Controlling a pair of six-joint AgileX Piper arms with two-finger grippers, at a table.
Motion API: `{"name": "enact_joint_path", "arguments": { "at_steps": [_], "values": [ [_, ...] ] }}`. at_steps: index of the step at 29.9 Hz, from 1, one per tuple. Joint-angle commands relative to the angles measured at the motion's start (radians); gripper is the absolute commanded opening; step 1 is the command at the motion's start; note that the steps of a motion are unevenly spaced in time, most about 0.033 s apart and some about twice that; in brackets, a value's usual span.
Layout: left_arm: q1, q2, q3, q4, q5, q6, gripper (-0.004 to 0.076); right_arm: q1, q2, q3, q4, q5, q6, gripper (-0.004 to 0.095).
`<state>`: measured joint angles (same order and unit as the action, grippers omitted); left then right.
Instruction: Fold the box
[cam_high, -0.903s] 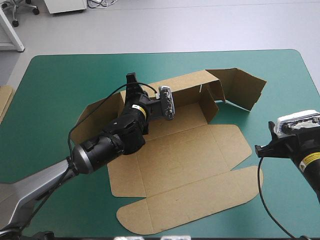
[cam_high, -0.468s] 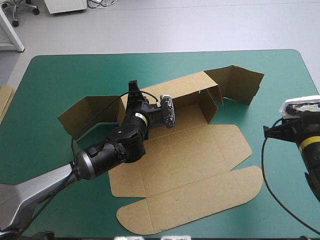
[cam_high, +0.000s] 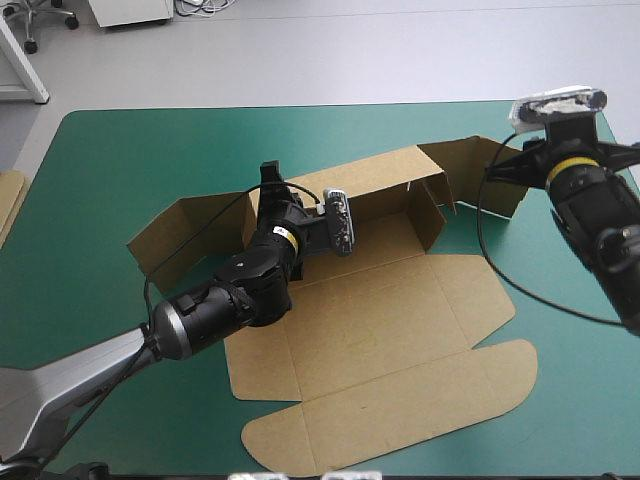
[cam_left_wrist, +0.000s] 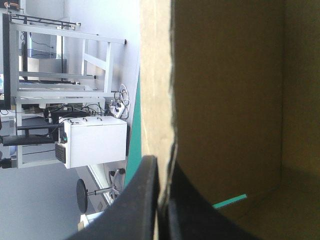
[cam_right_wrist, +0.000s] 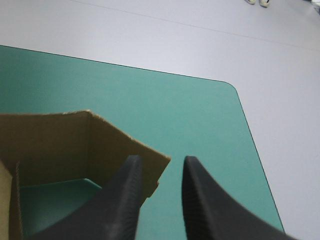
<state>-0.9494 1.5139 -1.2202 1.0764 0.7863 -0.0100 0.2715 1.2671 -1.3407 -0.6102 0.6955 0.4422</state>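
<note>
The brown box (cam_high: 380, 320) lies mostly flat on the teal-green cover, with its rear wall raised and a flap angled out at each end. My left gripper (cam_high: 268, 178) sits at the rear wall's left end. In the left wrist view its gripper (cam_left_wrist: 162, 162) is shut on the box wall's (cam_left_wrist: 225, 100) edge. My right gripper (cam_high: 540, 142) is at the far right flap (cam_high: 480, 165). In the right wrist view that gripper (cam_right_wrist: 160, 162) is open, and the flap's (cam_right_wrist: 75, 145) corner reaches just between the fingertips.
A piece of more brown board (cam_high: 8, 195) shows at the table's left edge. The table's far right corner (cam_right_wrist: 227, 85) lies just ahead of the right gripper. Bare cover (cam_high: 120, 150) stretches along the far left side.
The right arm swung from the table's right side toward the far edge, up to the right flap. The left flap opened outward, and the box shifted slightly with the left gripper.
</note>
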Motion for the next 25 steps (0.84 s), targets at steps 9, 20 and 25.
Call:
{"name": "enact_joint_path", "arguments": {
  "at_steps": [9, 20, 25],
  "values": [
    [-0.013, -0.041, -0.020, 0.015, -0.037, -0.022, -0.0010, -0.306, 0.282, -0.372, 0.728, -0.009, -0.601, -0.0020],
    [-0.013, -0.041, -0.020, 0.019, -0.036, -0.009, -0.0010, -0.377, 0.596, -0.668, 1.064, 0.191, -0.779, -0.0019],
    [-0.013, -0.041, -0.020, 0.024, -0.034, -0.009, -0.0010, -0.377, 0.673, -0.720, 1.146, 0.224, -0.817, -0.0020]
  ]
}}
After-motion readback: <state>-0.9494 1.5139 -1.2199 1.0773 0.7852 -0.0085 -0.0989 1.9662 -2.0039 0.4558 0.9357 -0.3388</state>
